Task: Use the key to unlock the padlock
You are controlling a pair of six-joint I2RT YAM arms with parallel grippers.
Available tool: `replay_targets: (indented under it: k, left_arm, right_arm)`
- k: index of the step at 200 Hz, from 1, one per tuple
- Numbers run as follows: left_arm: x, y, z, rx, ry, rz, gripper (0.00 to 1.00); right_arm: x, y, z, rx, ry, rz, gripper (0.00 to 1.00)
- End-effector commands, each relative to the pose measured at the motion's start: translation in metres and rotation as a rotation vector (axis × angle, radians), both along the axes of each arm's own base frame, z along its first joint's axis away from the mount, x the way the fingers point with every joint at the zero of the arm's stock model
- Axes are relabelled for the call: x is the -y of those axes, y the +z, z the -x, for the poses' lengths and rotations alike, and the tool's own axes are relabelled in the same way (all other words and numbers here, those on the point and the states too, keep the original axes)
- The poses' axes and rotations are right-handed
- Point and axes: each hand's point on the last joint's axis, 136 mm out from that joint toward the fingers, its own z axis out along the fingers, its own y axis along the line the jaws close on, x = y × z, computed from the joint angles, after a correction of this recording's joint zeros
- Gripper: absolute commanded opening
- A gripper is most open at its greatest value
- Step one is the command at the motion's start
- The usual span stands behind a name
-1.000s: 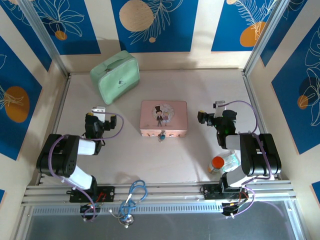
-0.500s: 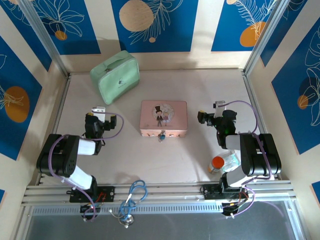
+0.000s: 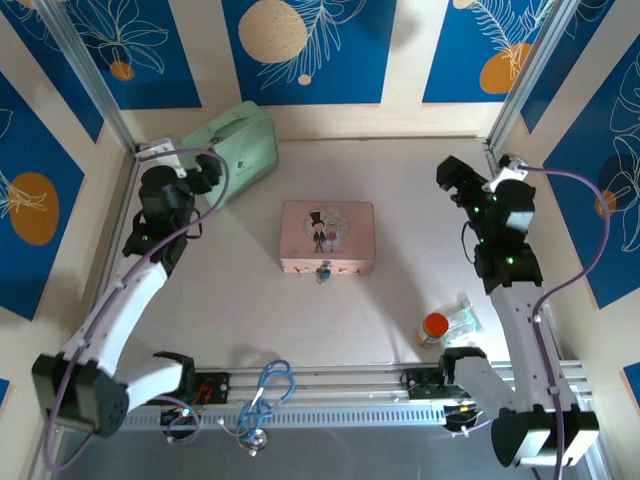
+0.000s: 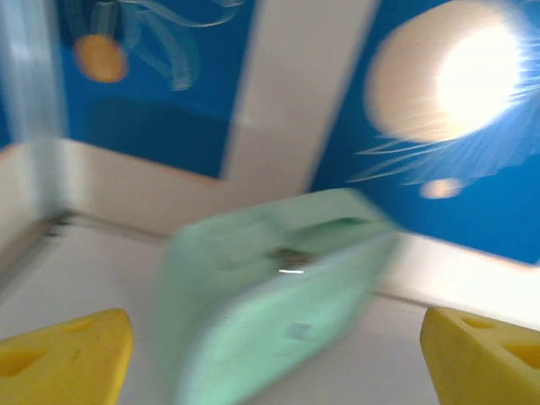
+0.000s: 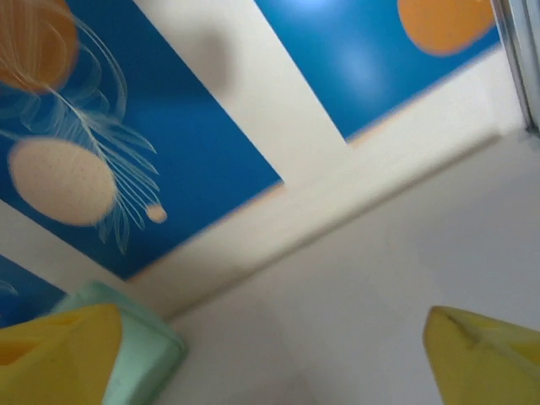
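While both arms reach up and outward, neither is anywhere near the lock. The left gripper (image 3: 205, 172) sits in the upper left of the overhead frame, just beside the mint-green case (image 3: 240, 135). The right gripper (image 3: 450, 176) is in the upper right, over bare table (image 3: 420, 260). From the left wrist camera its yellow fingertips (image 4: 67, 359) show at the two bottom corners, spread wide with nothing between them. The right one's fingertips (image 5: 485, 354) stand the same way.

The padlock (image 3: 323, 270) hangs at the near edge of the pink tin (image 3: 327, 228), in the middle of the overhead frame. It is a tiny silvery thing with a speck of blue. Whether the key is already in it or lies elsewhere I cannot tell; it is too small to make out.

To my eye the step in hand is the approach, and both grippers have a long way to come down toward the centre. I would bring them in low from the near side of the tin, where the lock faces, rather than from above its lid. The jaws want narrowing before they arrive, since so small a thing gives wide fingers little to find. One side should steady the lock body so the tin does not slide. The right arm should also mind the orange-capped bottle (image 3: 445, 323) standing at lower right.
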Motion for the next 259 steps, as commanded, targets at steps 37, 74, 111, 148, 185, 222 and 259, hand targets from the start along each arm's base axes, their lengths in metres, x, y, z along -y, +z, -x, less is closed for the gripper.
replay_targets:
  k: [37,74,111,148,185,222,259]
  left_arm:
    - [0.147,-0.131,0.105,-0.486,-0.485,0.131,0.83]
    - [0.172,-0.155,0.127,-0.554,-0.590,0.293,0.71]
    - [0.180,-0.166,0.125,-0.587,-0.601,0.325,0.64]
    - [0.177,-0.181,0.126,-0.613,-0.561,0.370,0.61]
    - [0.179,-0.194,0.133,-0.635,-0.575,0.407,0.57]
    - [0.174,-0.200,0.137,-0.620,-0.559,0.440,0.52]
    - [0.173,-0.205,0.139,-0.618,-0.556,0.454,0.47]
  right_arm:
    - [-0.151,-0.142,0.085,-0.601,0.311,0.343,0.90]
    - [-0.213,-0.183,0.123,-0.652,0.450,0.315,0.85]
    - [-0.234,-0.212,0.124,-0.719,0.446,0.335,0.76]
    - [-0.243,-0.233,0.113,-0.733,0.407,0.322,0.70]
    - [-0.249,-0.250,0.102,-0.756,0.373,0.374,0.70]
    - [-0.248,-0.261,0.092,-0.785,0.343,0.365,0.67]
    - [-0.247,-0.269,0.085,-0.798,0.342,0.358,0.64]
